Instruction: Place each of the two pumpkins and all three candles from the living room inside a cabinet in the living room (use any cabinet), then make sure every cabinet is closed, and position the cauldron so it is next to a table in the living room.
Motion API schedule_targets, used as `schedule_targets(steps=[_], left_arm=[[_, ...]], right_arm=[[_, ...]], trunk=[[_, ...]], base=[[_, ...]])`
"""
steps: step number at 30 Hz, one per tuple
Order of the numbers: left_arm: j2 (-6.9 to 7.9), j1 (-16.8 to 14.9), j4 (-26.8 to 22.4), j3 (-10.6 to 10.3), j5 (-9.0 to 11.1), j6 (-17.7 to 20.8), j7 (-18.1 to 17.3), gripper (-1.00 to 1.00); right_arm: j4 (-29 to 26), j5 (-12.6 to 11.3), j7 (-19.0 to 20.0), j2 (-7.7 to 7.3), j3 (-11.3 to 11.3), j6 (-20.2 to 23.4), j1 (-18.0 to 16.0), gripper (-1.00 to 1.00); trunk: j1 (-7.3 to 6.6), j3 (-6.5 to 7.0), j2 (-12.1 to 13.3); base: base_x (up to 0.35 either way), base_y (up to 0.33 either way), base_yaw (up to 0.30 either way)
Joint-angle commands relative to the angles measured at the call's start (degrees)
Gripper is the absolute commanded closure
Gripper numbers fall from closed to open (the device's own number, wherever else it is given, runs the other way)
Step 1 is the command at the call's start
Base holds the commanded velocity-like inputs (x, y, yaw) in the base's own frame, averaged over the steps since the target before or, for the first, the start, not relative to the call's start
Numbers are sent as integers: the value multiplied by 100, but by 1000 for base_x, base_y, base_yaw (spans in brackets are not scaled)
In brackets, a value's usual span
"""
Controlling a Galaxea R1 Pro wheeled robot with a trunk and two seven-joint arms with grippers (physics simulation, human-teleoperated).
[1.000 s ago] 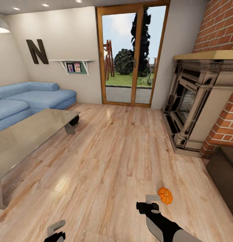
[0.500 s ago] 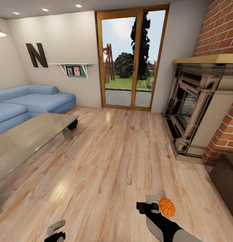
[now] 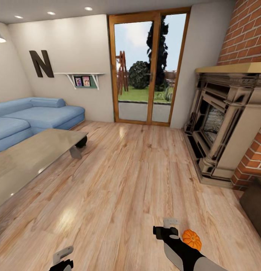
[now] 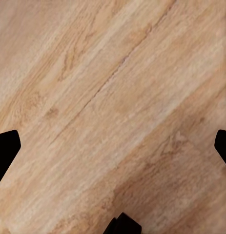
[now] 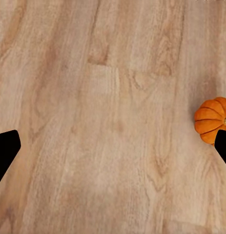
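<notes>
Nearest, the left claw (image 3: 62, 255) is cut off by the lower edge of the head view; its fingertips sit wide apart at the sides of the left wrist view, with nothing but bare wood floor (image 4: 113, 97) between them. The right claw (image 3: 170, 223) also hangs spread and empty over the floor. One pumpkin (image 3: 192, 239) lies on the floor just beside the right arm, partly hidden behind it; in the right wrist view the pumpkin (image 5: 213, 120) is cut by the frame edge. Farther right, a dark brown cabinet (image 3: 255, 207) corner shows, mostly out of frame. To the left stands a glass tabletop (image 3: 29, 158), then a blue sofa (image 3: 36, 114); the fireplace (image 3: 224, 128) is on the right and the glass door (image 3: 145, 71) straight ahead.
</notes>
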Motion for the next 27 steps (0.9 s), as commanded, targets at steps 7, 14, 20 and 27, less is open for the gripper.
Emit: schedule_targets(steps=[7, 14, 20, 27], left_arm=[[8, -2, -14, -49, 23, 35, 45, -100], [8, -2, -14, -50, 23, 35, 45, -100], [8, -2, -14, -54, 23, 35, 45, -100], [8, -2, -14, -57, 23, 35, 45, -100]], right_arm=[[-6, -47, -40, -4, 48, -4, -8, -100], [-6, -47, -43, 7, 48, -4, -9, -100], [-6, -47, -47, 7, 48, -4, -9, -100], [-6, -47, -42, 3, 48, -4, -7, -100]], trunk=[[0, -5, -3], [0, -5, -3], [0, -5, -3], [0, -5, -3]], base=[[15, 1, 0], [38, 0, 0], [222, 0, -95], [41, 0, -258]])
